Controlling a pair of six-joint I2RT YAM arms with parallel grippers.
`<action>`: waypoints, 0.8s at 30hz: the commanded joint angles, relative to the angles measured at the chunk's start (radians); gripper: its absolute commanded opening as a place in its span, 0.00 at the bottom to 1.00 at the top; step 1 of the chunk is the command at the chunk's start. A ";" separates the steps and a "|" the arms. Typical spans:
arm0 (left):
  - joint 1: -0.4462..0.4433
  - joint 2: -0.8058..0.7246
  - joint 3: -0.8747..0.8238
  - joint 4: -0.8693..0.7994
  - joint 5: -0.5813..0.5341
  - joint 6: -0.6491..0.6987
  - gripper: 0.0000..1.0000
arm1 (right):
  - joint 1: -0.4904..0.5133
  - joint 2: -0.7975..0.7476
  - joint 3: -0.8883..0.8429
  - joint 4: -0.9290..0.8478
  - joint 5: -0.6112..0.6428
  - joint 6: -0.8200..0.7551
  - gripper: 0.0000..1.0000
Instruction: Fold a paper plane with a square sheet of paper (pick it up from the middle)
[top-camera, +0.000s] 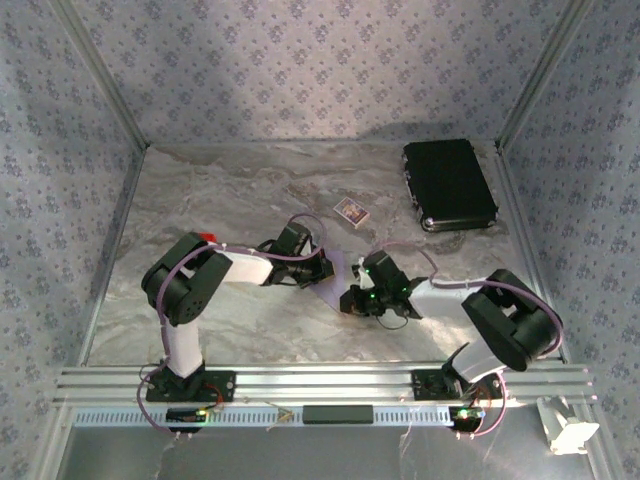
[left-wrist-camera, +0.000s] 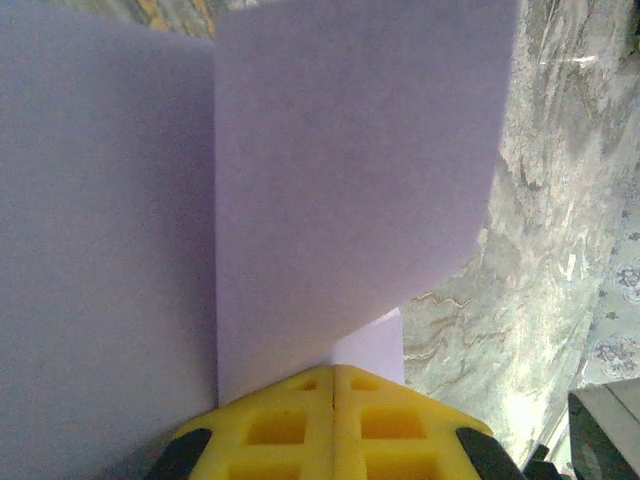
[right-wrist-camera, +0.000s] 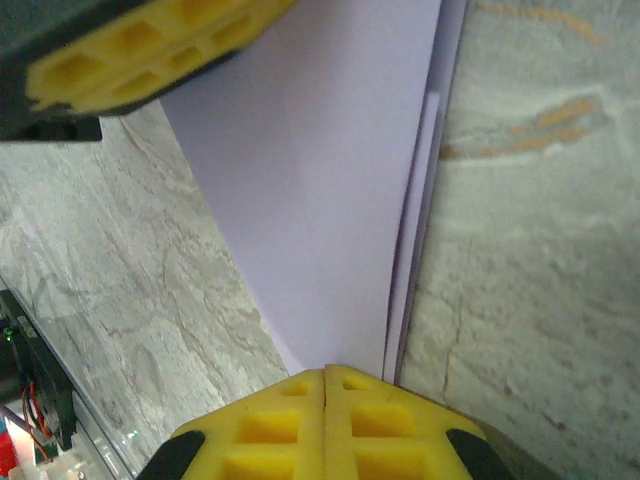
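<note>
The pale lilac sheet of paper (top-camera: 336, 278) lies folded between my two grippers near the middle of the marble table. In the left wrist view its flaps (left-wrist-camera: 340, 180) overlap along a straight vertical edge. My left gripper (left-wrist-camera: 333, 368) is shut on the lower edge; from above it (top-camera: 322, 272) sits at the paper's upper left. My right gripper (right-wrist-camera: 325, 370) is shut on the narrow end, where the layered paper (right-wrist-camera: 320, 200) tapers to a point. From above, the right gripper (top-camera: 353, 298) is at the paper's lower right. The left fingers (right-wrist-camera: 150, 55) show at the far end. Whether this is a paper plane I cannot tell.
A black case (top-camera: 449, 183) lies at the back right. A small patterned card (top-camera: 351, 211) rests behind the grippers. A small red block (top-camera: 209, 237) peeks out behind the left arm's elbow. Patterned walls close in the table, and an aluminium rail (top-camera: 320, 380) runs along the front.
</note>
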 joint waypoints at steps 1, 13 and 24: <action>0.014 0.019 -0.035 -0.084 -0.063 0.010 0.00 | 0.024 -0.017 -0.045 -0.164 -0.005 -0.005 0.06; 0.013 0.018 -0.035 -0.084 -0.060 0.008 0.00 | 0.034 -0.083 -0.105 -0.199 0.019 0.015 0.05; 0.001 0.014 -0.034 -0.076 -0.059 0.006 0.00 | 0.001 -0.258 0.018 -0.283 0.032 -0.010 0.05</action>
